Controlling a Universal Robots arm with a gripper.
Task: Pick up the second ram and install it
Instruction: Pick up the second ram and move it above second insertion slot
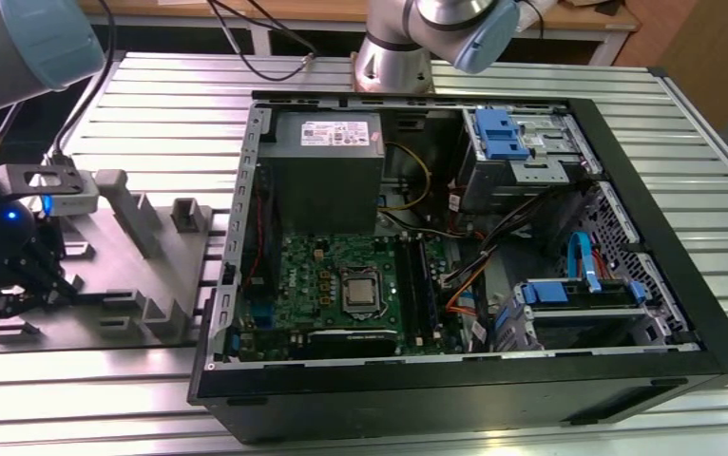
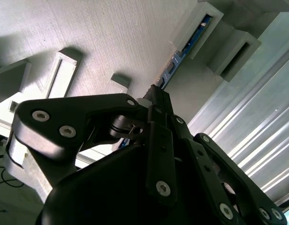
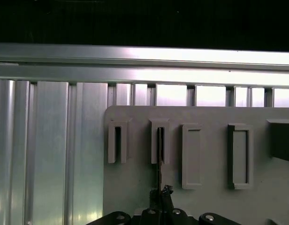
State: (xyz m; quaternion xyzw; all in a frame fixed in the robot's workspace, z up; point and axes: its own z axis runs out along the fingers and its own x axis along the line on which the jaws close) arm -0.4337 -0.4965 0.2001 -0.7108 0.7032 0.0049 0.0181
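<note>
Grey moulded tray (image 3: 130, 187) lies beneath our gripper (image 3: 161, 193), whose jaws are pinched nearly together on the thin edge of the second ram (image 3: 159, 152). We see the dark stick running straight ahead of the gripper, its far end seated in a tray slot.

The second ram (image 3: 159, 154) stands on its long edge, so in the first wrist view I see it edge-on as a thin dark line. It runs straight out ahead of my claw (image 3: 159, 194). Its far end sits in a narrow slot of the grey tray (image 3: 130, 187), and its near end is pinched in my claw. In the second wrist view its face (image 2: 182, 51) shows as a narrow blue-tinted dark strip with small parts along it.
</note>
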